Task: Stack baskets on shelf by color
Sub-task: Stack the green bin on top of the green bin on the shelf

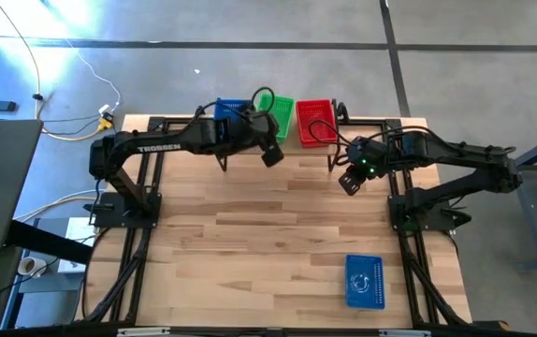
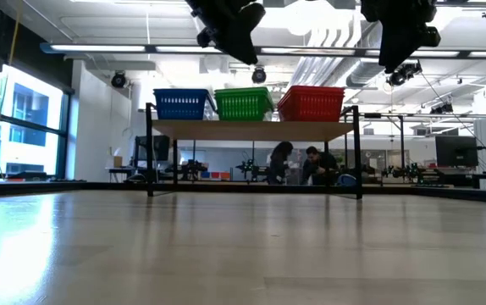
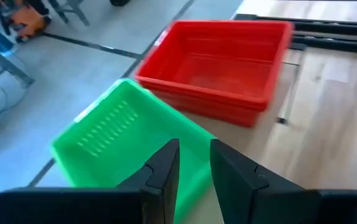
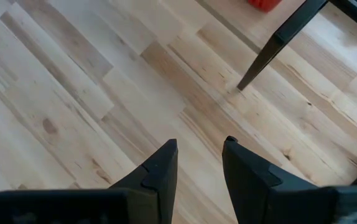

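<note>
Blue (image 2: 181, 103), green (image 2: 243, 103) and red (image 2: 311, 102) baskets stand side by side on the shelf (image 2: 251, 130) at the table's far edge. In the high view they show as blue (image 1: 236, 110), green (image 1: 280, 117) and red (image 1: 315, 122). One more blue basket (image 1: 364, 280) lies flat on the tabletop, near right. My left gripper (image 1: 270, 152) hovers just in front of and above the green basket (image 3: 122, 137), open by a narrow gap (image 3: 194, 152) and holding nothing. My right gripper (image 1: 348, 178) hangs open (image 4: 197, 149) over bare tabletop, near the shelf's right front leg (image 4: 272, 53).
The shelf's thin black legs (image 2: 359, 152) stand on the tabletop at the far edge. Black frame rails run along the table's left (image 1: 128, 253) and right (image 1: 418, 262) sides. The wide middle of the tabletop (image 1: 268, 234) is bare wood. People sit in the room behind the shelf (image 2: 298, 165).
</note>
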